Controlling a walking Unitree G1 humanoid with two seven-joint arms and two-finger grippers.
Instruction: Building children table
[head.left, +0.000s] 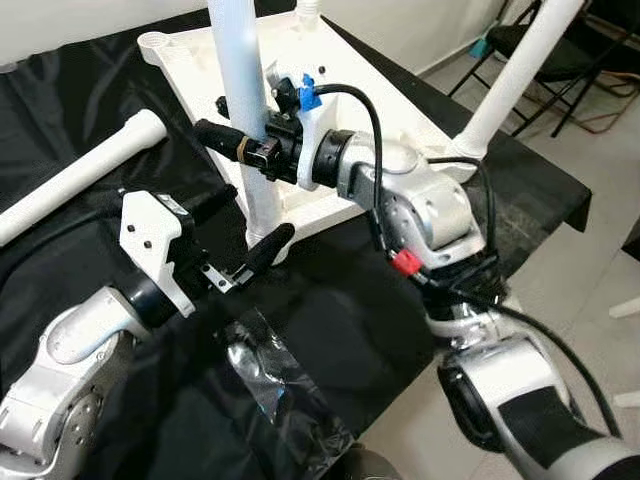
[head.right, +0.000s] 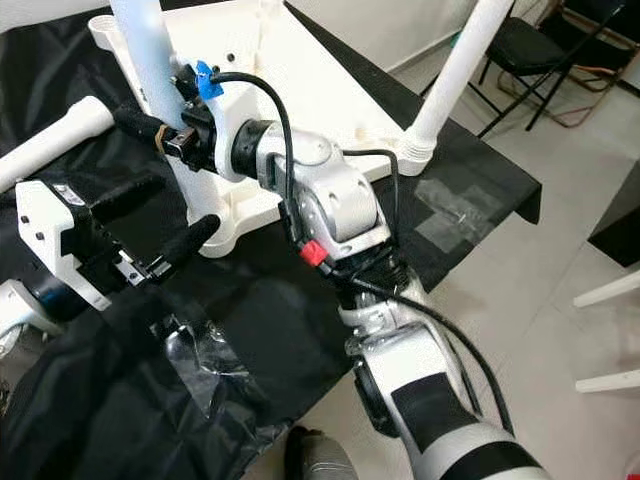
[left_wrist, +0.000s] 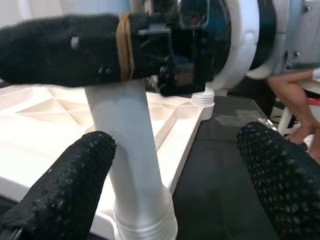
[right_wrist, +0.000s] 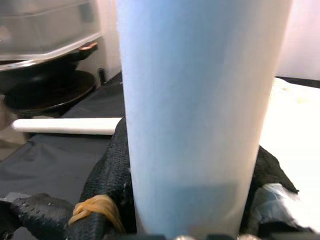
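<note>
The white table top lies upside down on a black-covered table. A white leg stands upright in its near corner socket. My right gripper is shut on this leg about halfway up, and the leg looms close between its fingers. My left gripper is open low by the leg's base, with one fingertip on each side and apart from it. A second leg stands in the right corner. A loose leg lies on the cloth to the left.
Crumpled clear plastic wrap lies on the cloth near the table's front edge. A black folding chair stands on the floor at the far right. A person's leg is beyond the table. Dark pans sit behind the loose leg.
</note>
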